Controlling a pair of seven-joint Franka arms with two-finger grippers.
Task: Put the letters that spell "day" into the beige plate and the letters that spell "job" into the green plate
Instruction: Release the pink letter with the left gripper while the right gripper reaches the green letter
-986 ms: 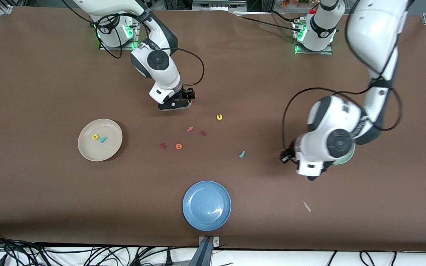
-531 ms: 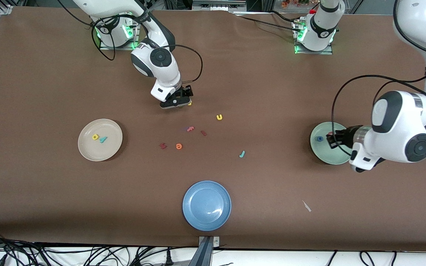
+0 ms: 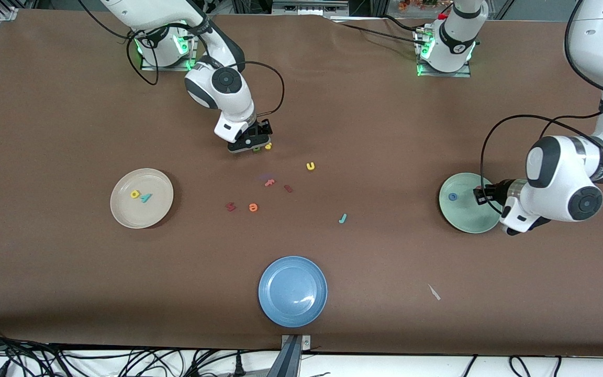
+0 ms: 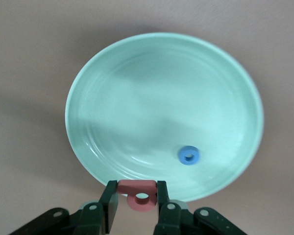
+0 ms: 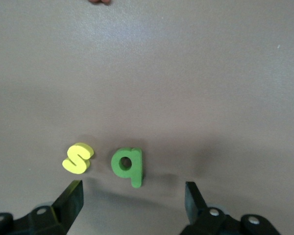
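The left gripper (image 4: 137, 208) pinches the salmon-red letter (image 4: 140, 196) over the green plate's (image 3: 466, 220) rim — the blue "o" (image 3: 453, 197) lies inside. The right gripper (image 5: 132, 200) hangs wide open, empty, over the dark green letter (image 5: 128, 165), seemingly just clear of it — the yellow "s" (image 5: 77, 158) lies beside.

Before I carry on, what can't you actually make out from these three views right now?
- Front view: the dark green letter under the right gripper is mostly hidden by it.
- Front view: the salmon-red letter in the left gripper is hidden by its jaws.
- Front view: dark red letters are too small to read.
- Left wrist view: the green plate rim nearest the jaws is covered.
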